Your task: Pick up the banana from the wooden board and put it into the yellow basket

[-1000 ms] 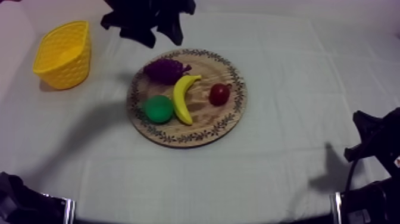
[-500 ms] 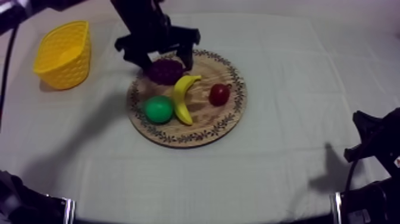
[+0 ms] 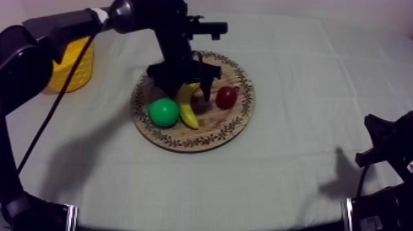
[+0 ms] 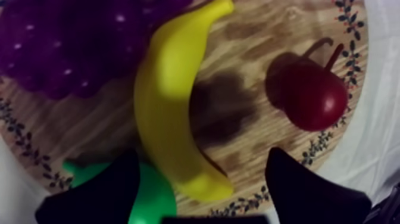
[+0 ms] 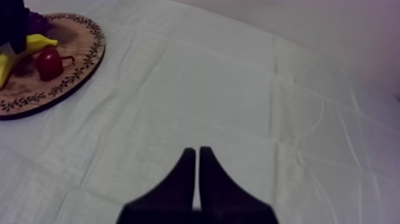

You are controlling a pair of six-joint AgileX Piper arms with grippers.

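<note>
Fingers of the left gripper [image 4: 208, 193] stand spread apart and empty, one at each side of the banana [image 4: 169, 101], around its middle. The banana is smooth, bright yellow and curved, lying flat on the round wooden board [image 4: 250, 36] between the purple grapes [image 4: 65, 42] and the small red fruit [image 4: 315, 98]. In the top view the left arm reaches in from the upper left and bends down over the board at centre. The yellow basket [image 3: 74, 70] sits at upper left. The right gripper [image 5: 196, 179] is pressed together over bare cloth.
</note>
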